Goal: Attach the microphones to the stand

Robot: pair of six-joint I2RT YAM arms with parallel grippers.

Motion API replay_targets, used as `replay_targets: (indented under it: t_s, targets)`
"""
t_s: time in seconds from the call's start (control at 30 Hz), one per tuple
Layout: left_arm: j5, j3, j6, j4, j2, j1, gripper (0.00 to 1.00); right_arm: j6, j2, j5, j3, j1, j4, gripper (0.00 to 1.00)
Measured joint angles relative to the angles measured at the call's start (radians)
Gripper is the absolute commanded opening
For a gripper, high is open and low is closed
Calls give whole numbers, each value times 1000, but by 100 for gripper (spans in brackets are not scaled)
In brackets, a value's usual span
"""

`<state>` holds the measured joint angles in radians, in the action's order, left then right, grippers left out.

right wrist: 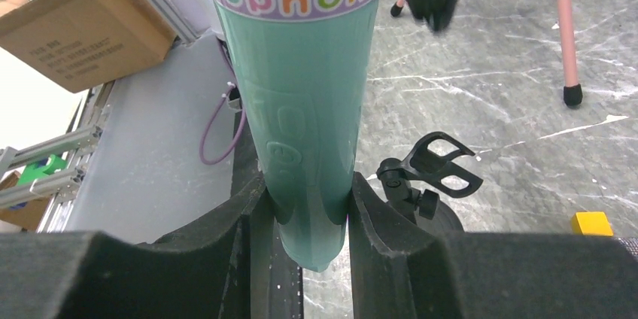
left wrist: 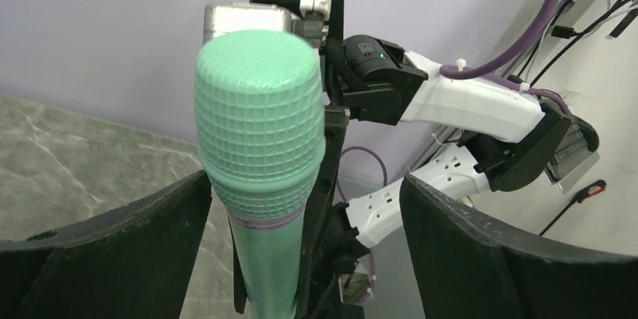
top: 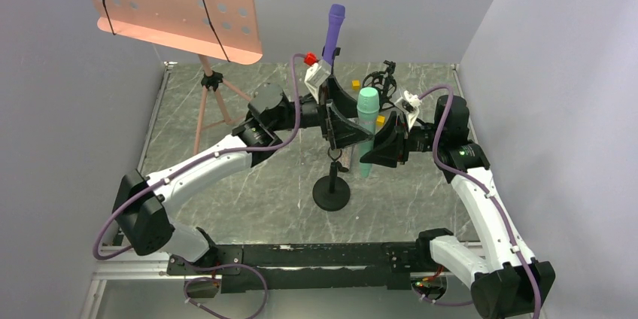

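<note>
The mint green microphone [top: 367, 127] stands upright, head up, beside the black stand [top: 331, 197]. My right gripper [top: 382, 146] is shut on its lower handle; in the right wrist view [right wrist: 307, 187] both pads press the green body [right wrist: 301, 101]. My left gripper [top: 340, 120] is open. In the left wrist view [left wrist: 305, 183] its jaws stand wide on either side of the green mesh head [left wrist: 259, 120], without touching it. The purple microphone [top: 333, 33] sits upright behind the black stand. The copper microphone is partly out of view.
A pink music stand [top: 173, 3] on a tripod [top: 214, 101] stands at the back left. Small yellow cubes [top: 356, 83] lie on the marble table, one in the right wrist view [right wrist: 590, 223]. An empty black mic clip [right wrist: 432, 172] shows beside the right fingers.
</note>
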<state>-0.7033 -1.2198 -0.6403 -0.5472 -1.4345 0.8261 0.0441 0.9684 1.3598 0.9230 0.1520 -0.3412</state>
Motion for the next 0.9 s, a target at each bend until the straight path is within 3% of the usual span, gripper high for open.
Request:
replay_targets:
  t_s: [0.17,0.4,0.5,0.63,0.67,0.7,0.77,0.8,0.83,0.9]
  targets:
    - [-12,-15,17,67,-37,21,96,7,0,-1,0,0,-9,9]
    - [28,-17,71,127,-47,57,74,9,0,0,0,0,-10,9]
    - [55,-12,74,115,-47,57,58,9,0,0,0,0,-9,9]
    - [82,8,63,73,-47,55,6,9,0,3,0,0,-10,10]
    - [83,14,68,60,-47,54,0,5,0,-2,0,0,-13,11]
    - [85,18,68,54,-47,55,0,5,1,0,0,0,-13,14]
    - [90,26,67,39,-47,54,0,5,1,0,0,0,-17,31]
    - [92,31,68,32,-47,54,0,6,1,-2,0,0,-17,57]
    - [95,37,68,25,-45,55,0,10,1,-5,0,0,-21,75]
    - [101,52,67,19,-36,54,0,30,1,-13,0,0,-34,98]
